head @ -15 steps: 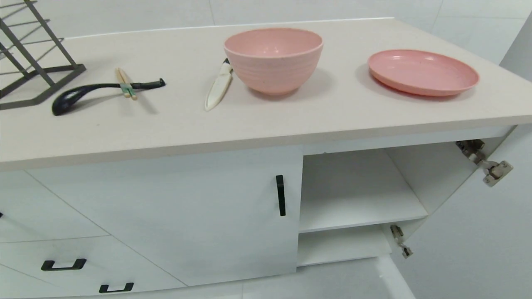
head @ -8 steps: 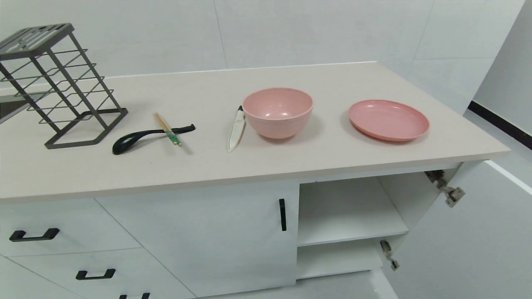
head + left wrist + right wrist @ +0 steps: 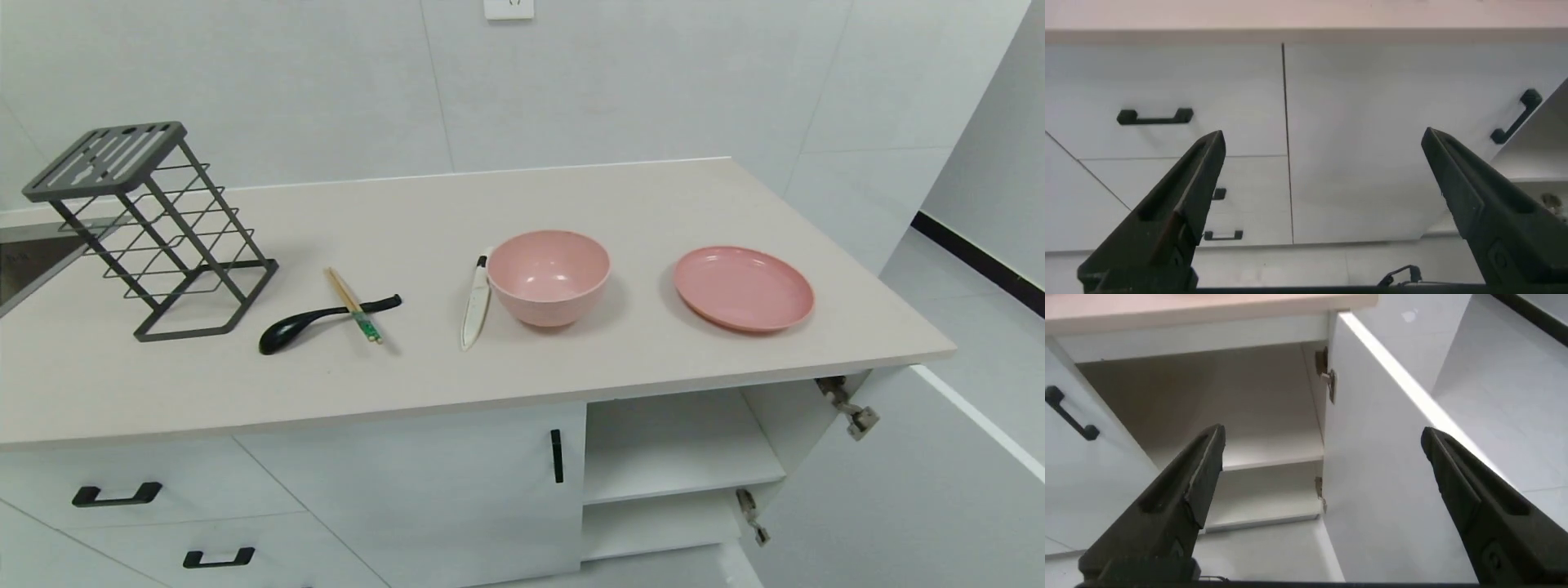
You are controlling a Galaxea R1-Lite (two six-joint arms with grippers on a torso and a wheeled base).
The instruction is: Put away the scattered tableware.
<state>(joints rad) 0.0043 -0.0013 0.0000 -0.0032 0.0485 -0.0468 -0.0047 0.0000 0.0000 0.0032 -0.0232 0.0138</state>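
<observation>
Pale countertop (image 3: 620,204) carries the tableware: pink bowl (image 3: 549,276) mid-counter, pink plate (image 3: 743,287) at its 3 o'clock, knife (image 3: 476,300) just beside the bowl at 9, lying 12-to-6. Low down, the left gripper (image 3: 1323,135), spread and empty, faces the drawers (image 3: 1167,82). The right gripper (image 3: 1323,431), likewise spread, faces the open cupboard (image 3: 1233,416) under the plate, so the right arm looks nearer.

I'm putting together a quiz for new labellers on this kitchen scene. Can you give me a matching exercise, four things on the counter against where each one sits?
Things:
1 bowl
2 plate
3 chopsticks
4 wire rack

Places:
A across the black spoon
B farthest right on the counter
C next to the knife
D farthest left

Pairs: 1-C, 2-B, 3-A, 4-D
</observation>
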